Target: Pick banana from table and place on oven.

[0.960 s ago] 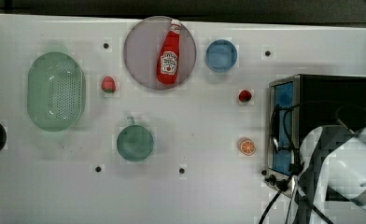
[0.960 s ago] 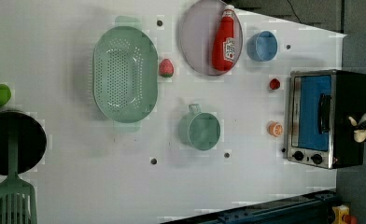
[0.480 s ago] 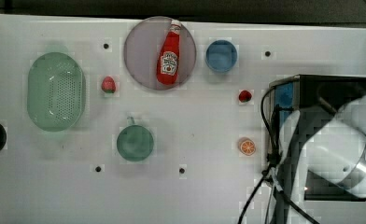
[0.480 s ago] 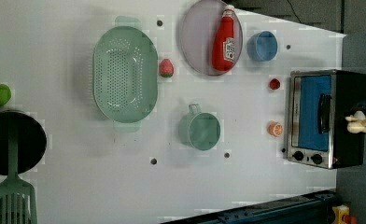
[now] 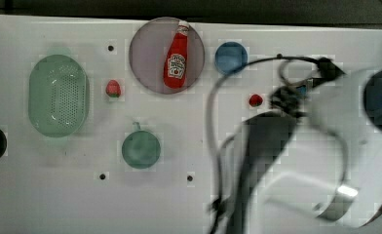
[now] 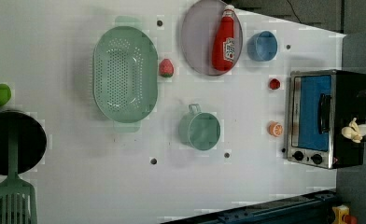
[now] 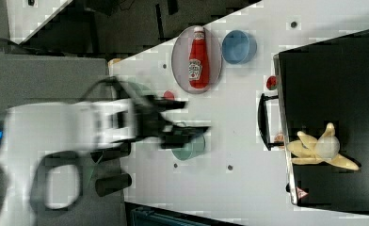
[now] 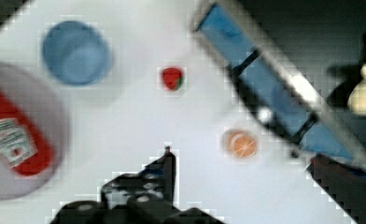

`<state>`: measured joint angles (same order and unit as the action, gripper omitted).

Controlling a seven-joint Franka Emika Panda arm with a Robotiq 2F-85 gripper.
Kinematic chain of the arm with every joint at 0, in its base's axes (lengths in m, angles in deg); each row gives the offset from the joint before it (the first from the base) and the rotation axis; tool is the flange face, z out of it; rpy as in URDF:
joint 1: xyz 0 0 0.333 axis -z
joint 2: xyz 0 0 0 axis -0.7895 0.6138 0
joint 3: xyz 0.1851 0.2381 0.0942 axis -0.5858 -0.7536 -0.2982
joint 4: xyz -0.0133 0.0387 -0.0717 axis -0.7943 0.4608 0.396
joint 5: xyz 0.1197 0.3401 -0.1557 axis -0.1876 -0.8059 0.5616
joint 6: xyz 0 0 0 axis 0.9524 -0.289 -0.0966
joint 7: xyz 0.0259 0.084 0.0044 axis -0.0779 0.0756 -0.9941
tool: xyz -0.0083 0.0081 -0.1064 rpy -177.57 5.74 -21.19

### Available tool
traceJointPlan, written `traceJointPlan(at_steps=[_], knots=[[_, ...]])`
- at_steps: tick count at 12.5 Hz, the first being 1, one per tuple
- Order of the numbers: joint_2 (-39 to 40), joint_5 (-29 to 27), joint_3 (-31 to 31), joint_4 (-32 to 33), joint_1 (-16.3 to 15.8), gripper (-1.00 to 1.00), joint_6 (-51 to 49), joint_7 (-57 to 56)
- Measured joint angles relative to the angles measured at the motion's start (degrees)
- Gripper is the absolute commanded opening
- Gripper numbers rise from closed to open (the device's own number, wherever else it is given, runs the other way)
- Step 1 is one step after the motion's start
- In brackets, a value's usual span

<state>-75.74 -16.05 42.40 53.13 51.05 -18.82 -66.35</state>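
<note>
Pale yellow and part-peeled, the banana (image 7: 321,149) lies on the black top of the oven (image 7: 333,70), near the front edge above the door handle, with its peel strips splayed flat. The left view shows it the same way, sitting on the oven's roof (image 6: 354,130) beside the blue glass door. Nothing touches it; it looks settled and not close to rolling off, so the placing part of the task seems done.

In the right view the gripper (image 7: 194,127) is high up near the oven's front, and only looks to be above the green cup (image 7: 189,147). Its jaws stand spread and empty, with nothing between them. The arm's white body is smeared with motion blur in the top and right views, so it is travelling.

The step in hand, as I judge it, is the retreat after release. To do it well, the arm should stay high and go over the open table, clear of the cup, the orange slice (image 8: 239,143) and the strawberry (image 8: 172,78) in front of the oven. It should not swing back across the oven roof, since a brush from the cable or a finger could knock the banana off the edge. Jaws can stay wide; there is nothing left to grip. The ketchup bottle (image 5: 176,62) on its plate and the blue bowl (image 5: 230,57) lie farther off and pose little risk.
</note>
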Motion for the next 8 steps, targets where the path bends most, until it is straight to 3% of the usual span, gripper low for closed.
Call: traceJointPlan(at_steps=[5,8], knots=[[-11.20,0.73,-13.17,-0.67,-3.29,1.00,-5.58,25.72],[-16.07,0.77,-14.63,2.46,-4.98,1.00,-6.32,30.91]])
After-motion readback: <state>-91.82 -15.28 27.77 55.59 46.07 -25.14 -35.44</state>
